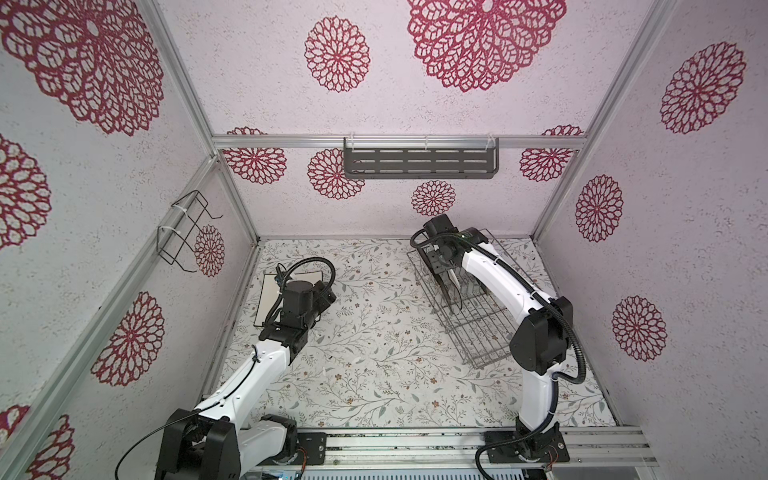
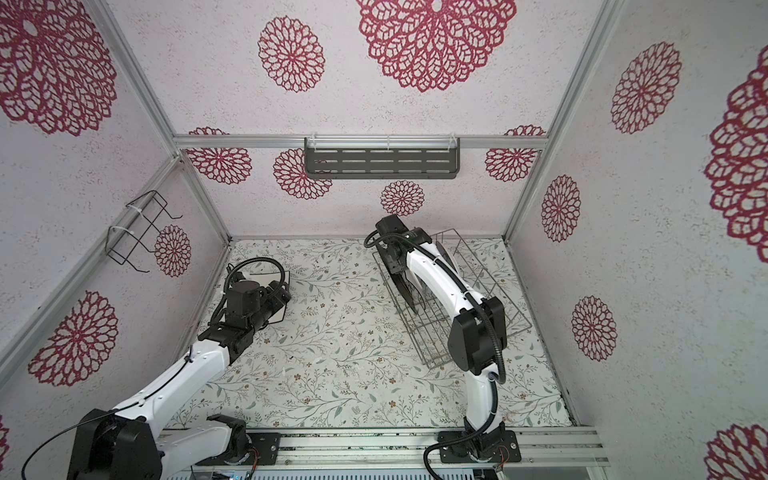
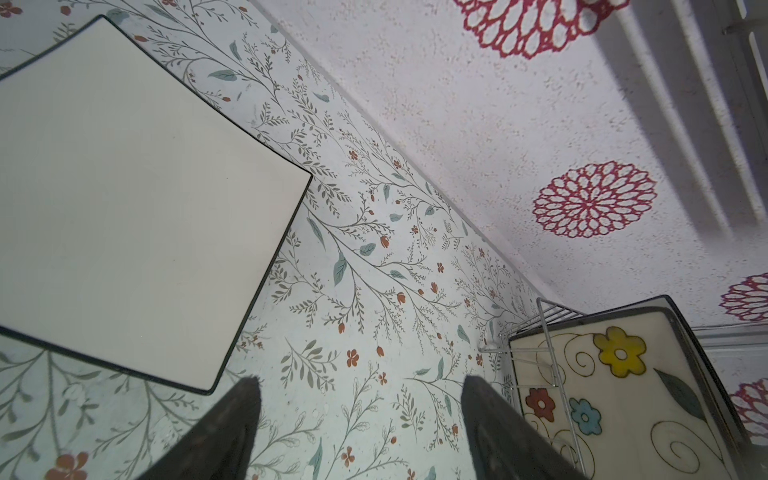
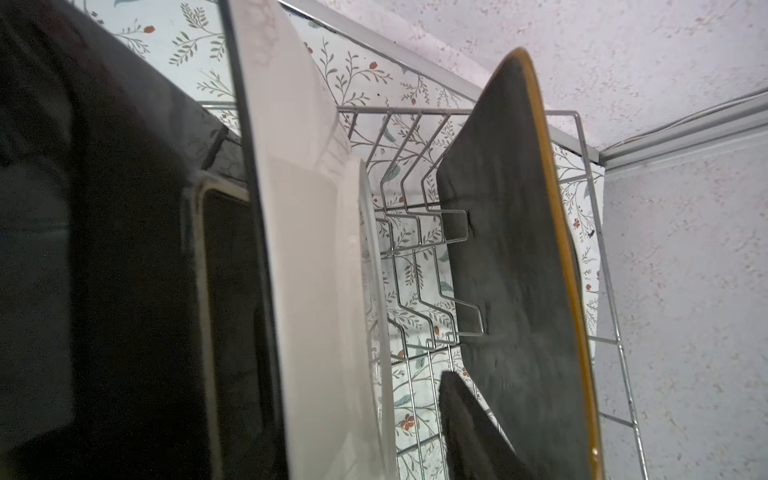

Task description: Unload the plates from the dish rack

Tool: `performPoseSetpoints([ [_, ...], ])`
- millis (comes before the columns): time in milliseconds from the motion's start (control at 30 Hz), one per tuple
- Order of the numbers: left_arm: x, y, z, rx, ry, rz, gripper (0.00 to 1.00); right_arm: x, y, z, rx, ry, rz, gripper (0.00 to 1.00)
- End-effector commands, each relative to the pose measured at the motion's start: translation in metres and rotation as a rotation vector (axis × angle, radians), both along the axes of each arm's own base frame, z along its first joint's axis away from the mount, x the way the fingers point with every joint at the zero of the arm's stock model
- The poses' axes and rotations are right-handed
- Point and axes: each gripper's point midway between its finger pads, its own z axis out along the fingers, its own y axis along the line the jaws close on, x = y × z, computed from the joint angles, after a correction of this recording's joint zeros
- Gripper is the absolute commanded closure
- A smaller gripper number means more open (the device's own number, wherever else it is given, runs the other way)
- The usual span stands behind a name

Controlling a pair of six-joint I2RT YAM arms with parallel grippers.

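Observation:
The silver wire dish rack stands at the back right of the flowered table. My right gripper reaches down into it among upright plates. In the right wrist view a white plate stands between the jaws. One finger shows a clear gap from it, and the other is hidden. A dark plate and a black orange-rimmed plate flank it. A white square plate lies flat at the left. My left gripper hovers open and empty beside it. A cream floral plate stands in the rack's end.
A dark grey slotted shelf hangs on the back wall. A small black wire holder is fixed to the left wall. Patterned walls close in three sides. The metal rail with both arm bases runs along the front.

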Motion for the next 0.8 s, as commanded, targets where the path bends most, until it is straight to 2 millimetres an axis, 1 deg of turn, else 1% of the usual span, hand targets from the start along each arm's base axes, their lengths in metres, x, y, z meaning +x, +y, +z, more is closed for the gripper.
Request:
performPoseSetpoints([
  [0, 0.005, -0.007, 0.019, -0.01, -0.061, -0.026, 0.19, -0.001, -0.005, 0.007, -0.013, 0.005, -0.005, 0.56],
  [67, 0.005, -0.007, 0.019, -0.011, -0.06, -0.027, 0.2, -0.002, -0.005, 0.005, -0.014, 0.012, -0.007, 0.59],
  [200, 0.002, -0.006, 0.018, -0.015, -0.053, -0.027, 0.2, -0.002, -0.005, 0.006, -0.012, 0.013, -0.009, 0.61],
  [433, 0.0, -0.008, 0.029, -0.054, -0.087, -0.026, 0.2, -0.007, -0.006, 0.008, -0.006, 0.021, -0.007, 0.68],
  [600, 0.0, -0.011, 0.034, -0.059, -0.087, -0.036, 0.2, -0.01, -0.007, 0.008, -0.003, 0.03, -0.005, 0.7],
  [767, -0.002, -0.01, 0.03, -0.063, -0.075, -0.028, 0.19, -0.013, -0.008, 0.005, -0.009, 0.047, -0.002, 0.73],
])
